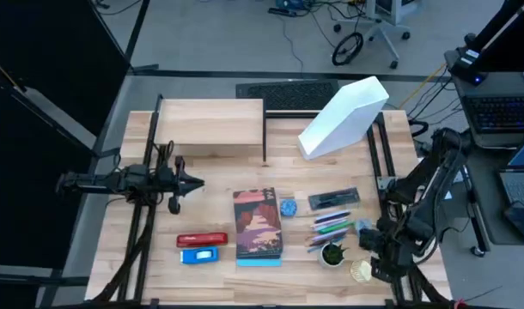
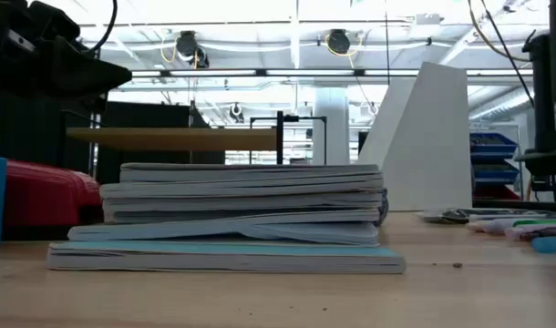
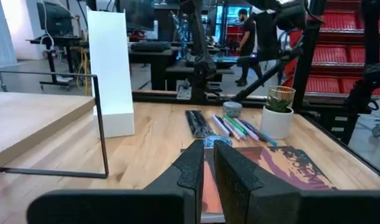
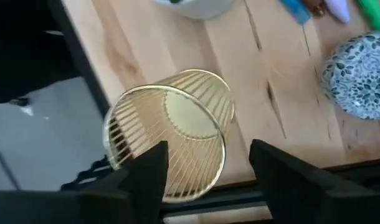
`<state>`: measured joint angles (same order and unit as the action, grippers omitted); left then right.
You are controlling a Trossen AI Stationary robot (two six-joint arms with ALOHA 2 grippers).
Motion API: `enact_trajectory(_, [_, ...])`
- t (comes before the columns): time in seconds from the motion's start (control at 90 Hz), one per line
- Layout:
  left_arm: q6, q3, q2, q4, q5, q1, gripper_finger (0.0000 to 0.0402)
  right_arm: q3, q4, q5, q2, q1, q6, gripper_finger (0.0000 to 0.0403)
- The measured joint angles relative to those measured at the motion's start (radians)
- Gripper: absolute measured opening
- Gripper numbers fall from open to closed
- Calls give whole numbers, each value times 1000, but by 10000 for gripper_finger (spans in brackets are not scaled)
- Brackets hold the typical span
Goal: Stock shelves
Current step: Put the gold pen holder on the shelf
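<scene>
High view: shelf (image 1: 212, 121) well beyond left gripper (image 1: 196, 181)

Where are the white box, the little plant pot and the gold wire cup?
White box (image 1: 344, 118): high view, on its broad top face.
Plant pot (image 3: 278, 122): left wrist view, on its white side.
Gold wire cup (image 4: 177, 134): right wrist view, on its wire side.

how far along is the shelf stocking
Nothing looks stocked: the shelf top is bare. The right gripper, open, is at the gold wire cup lying at the table edge. The left gripper waits. Books, pens and plant remain.
</scene>
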<state>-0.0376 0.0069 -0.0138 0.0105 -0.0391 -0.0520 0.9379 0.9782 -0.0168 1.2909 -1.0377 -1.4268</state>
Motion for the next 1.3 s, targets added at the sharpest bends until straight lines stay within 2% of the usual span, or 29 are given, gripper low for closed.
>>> enact_trajectory(0.244, [1, 0, 0, 0, -2, 0, 22, 0, 5, 18, 98, 2, -1, 196])
enact_trajectory(0.411, [1, 0, 0, 0, -4, 0, 22, 0, -3, 12, 136, 2, -1, 164])
enact_trajectory(0.511, [1, 0, 0, 0, -4, 0, 22, 0, -12, 12, 142, 2, -1, 129])
enact_trajectory(0.733, [1, 0, 0, 0, -5, 0, 22, 0, -13, -40, 142, 1, 1, 11])
enact_trajectory(1.0, [1, 0, 0, 0, -5, 0, 22, -1, -17, -89, 74, 4, -18, 1])
enact_trajectory(1.3, [1, 0, -1, 1, -8, 0, 22, -1, -12, -89, -151, 33, -108, 0])
